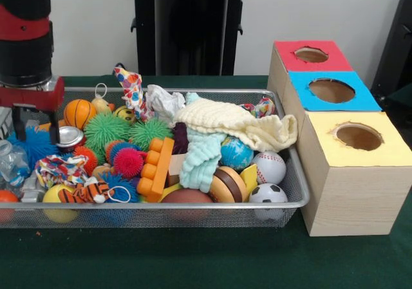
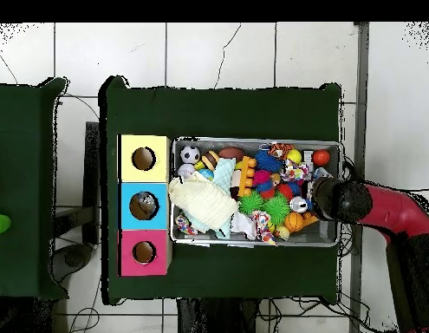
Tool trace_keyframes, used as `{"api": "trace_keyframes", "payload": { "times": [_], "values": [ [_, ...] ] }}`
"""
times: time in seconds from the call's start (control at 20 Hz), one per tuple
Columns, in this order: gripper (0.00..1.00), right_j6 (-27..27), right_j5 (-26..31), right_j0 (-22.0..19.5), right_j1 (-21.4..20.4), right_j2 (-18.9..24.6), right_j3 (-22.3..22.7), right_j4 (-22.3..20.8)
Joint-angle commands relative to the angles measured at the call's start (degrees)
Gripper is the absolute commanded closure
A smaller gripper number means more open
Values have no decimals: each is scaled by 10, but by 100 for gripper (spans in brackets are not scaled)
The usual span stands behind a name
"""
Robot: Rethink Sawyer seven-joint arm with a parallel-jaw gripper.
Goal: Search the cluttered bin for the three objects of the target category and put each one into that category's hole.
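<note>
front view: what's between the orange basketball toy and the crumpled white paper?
In the front view, between the orange basketball toy and the crumpled white paper sit a small yellow-black ball and a colourful patterned fabric cone.

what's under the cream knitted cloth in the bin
Under the cream cloth, a mint fuzzy cloth and a globe ball poke out. Anything deeper is covered.

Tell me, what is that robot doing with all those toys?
The robot's gripper hangs over one end of the wire bin, close to a shiny silver can. Its fingers are apart over a blue spiky ball, so nothing is picked up yet. The bin is crammed with balls, spiky toys and cloths. Beside it sits a wooden box with red, blue and yellow holes.
</note>
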Motion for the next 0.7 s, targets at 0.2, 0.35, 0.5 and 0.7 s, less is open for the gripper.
{"api": "trace_keyframes", "payload": {
  "times": [0.2,0.35,0.5,0.7],
  "values": [
    [0,-53,-39,19,4,6,-14,-60],
    [0,-62,-20,16,-21,10,-6,-56],
    [0,-73,13,13,-40,24,-3,-38],
    [0,-75,27,9,-52,33,4,-22]
  ]
}}
